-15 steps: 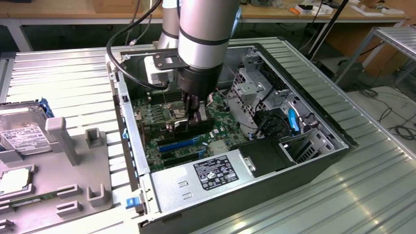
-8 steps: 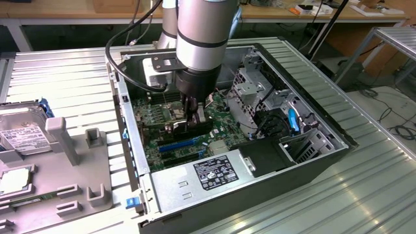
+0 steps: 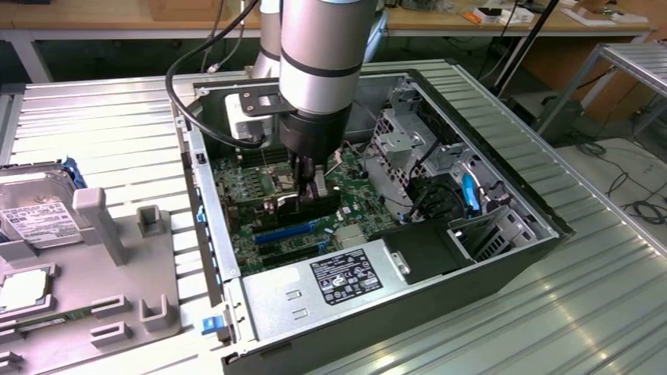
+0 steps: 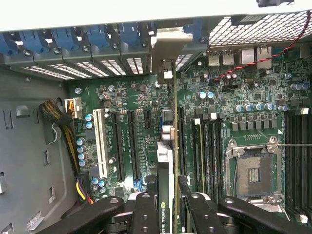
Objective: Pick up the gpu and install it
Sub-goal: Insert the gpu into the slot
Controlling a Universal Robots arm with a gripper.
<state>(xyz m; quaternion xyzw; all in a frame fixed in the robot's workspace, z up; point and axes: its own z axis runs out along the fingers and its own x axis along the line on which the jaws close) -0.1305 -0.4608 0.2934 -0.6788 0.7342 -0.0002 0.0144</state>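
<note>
**A robotics lab set up for work on computers**

The place is a lab or workshop. An industrial robot arm (image 3: 318, 47) stands over a desktop computer case (image 3: 469, 301), which lies open on a ribbed metal table (image 3: 105, 117) with its motherboard (image 4: 141, 97) bare. On the exterior view's left, a grey fixture (image 3: 94, 226) holds loose parts, among them a hard drive (image 3: 37, 215). Wooden workbenches (image 3: 83, 22) with small items scattered on top run along the back. Cables (image 3: 636, 207) trail over the floor at the exterior view's right.
</note>
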